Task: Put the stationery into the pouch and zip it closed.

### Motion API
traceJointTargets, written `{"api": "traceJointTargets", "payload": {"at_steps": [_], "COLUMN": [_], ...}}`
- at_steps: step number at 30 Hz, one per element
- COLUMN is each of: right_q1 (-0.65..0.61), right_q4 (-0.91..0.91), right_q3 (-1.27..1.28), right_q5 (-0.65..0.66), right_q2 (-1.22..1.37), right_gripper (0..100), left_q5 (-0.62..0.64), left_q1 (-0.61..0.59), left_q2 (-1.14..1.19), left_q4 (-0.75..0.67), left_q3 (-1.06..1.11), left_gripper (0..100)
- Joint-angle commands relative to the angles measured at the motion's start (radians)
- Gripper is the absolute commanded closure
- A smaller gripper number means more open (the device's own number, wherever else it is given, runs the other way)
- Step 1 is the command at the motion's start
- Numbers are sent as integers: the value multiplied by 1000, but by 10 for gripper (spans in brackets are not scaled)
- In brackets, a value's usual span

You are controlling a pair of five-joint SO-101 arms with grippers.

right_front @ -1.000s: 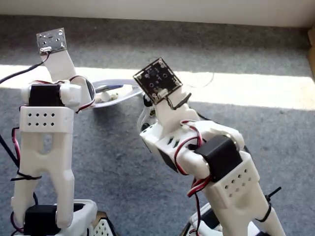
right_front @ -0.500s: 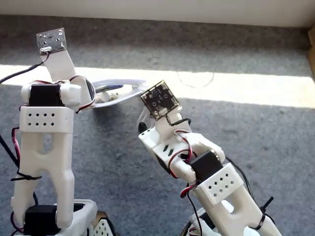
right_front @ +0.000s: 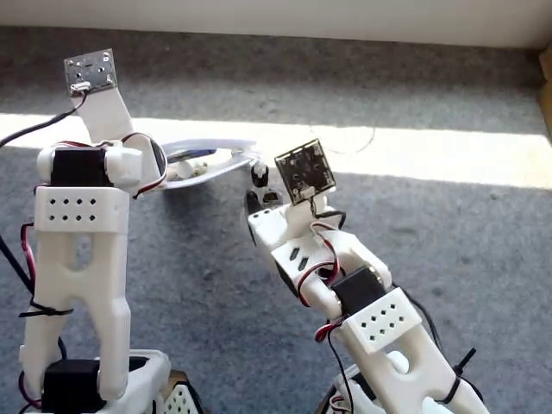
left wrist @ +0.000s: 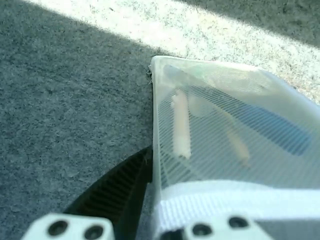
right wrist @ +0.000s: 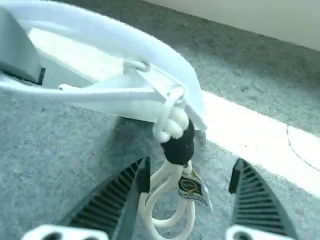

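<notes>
The left arm (right_front: pixel 79 250) stands upright, its wrist bent forward, and the left gripper (left wrist: pixel 150 172) is clamped on the edge of the pouch (left wrist: pixel 225 125), with one dark finger visible beside the mesh. The right arm (right_front: pixel 354 293) leans in low and diagonally toward it. The right gripper (right wrist: pixel 191 170) holds its fingers (right wrist: pixel 122 192) spread wide on either side of the zipper pull (right wrist: pixel 177 145), clear of it.

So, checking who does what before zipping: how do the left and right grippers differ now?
The left gripper is shut on the edge of the pouch, holding it up; the right gripper is open and holds nothing. The left gripper clamps mesh fabric, while the right gripper straddles the cord of the zipper pull, jaws apart on either side. Both are at the same pouch.
</notes>
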Motion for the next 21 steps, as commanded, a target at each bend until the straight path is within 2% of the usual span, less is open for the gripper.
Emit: {"api": "traceJointTargets", "payload": {"at_steps": [1,8,16,21], "right_q1": [5,4,5,5], "right_q4": [-45,-99,-410,-423], "right_q3": [-7,10,189,203], "right_q5": [-31,-32,-26,-25], "right_q2": [-31,-21,-22,-30], "right_gripper": [749,749,750,750], "left_q5": [-6,-6,-6,-6], "left_q1": [7,8,10,10], "left_q2": [18,18,18,18], "left_q4": [-12,-9,-15,-15], "left_q3": [12,13,33,33], "left_gripper": [965,965,965,965]}}
